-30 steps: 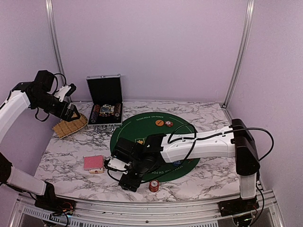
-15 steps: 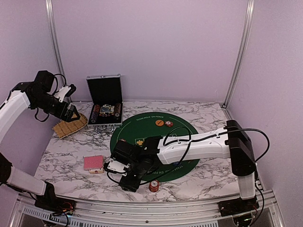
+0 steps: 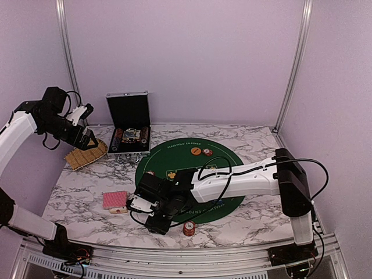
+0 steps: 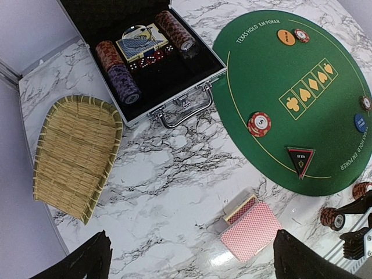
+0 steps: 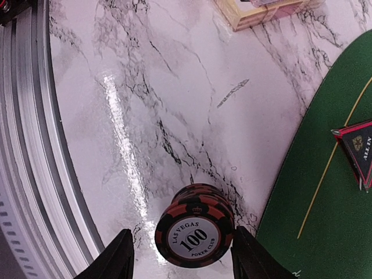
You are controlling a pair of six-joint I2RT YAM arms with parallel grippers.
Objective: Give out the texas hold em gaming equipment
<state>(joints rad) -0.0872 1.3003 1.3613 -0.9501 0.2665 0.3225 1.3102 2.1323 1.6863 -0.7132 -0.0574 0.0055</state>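
Observation:
A stack of red-and-black poker chips (image 5: 195, 232) stands on the marble between my right gripper's (image 5: 180, 247) fingers. The right finger is at its rim and a gap shows on the left, so the gripper is open. In the top view this gripper (image 3: 156, 224) is low near the front edge, with a second chip stack (image 3: 189, 228) to its right. Red-backed cards (image 3: 114, 200) lie to its left. A black triangular button (image 4: 300, 160), an orange button (image 4: 285, 36) and a blue button (image 4: 361, 122) rest on the mat. My left gripper (image 3: 87, 139) hangs open high at the left.
An open silver case (image 3: 129, 125) with chip rows stands at the back. A woven tray (image 3: 85, 154) lies left of it. The round green mat (image 3: 186, 154) covers the middle, with a red-white chip stack (image 4: 259, 123) near its left edge. A metal rail runs along the front.
My right arm has lowered slightly, settling its gripper around the chip stack. The left arm has not moved.

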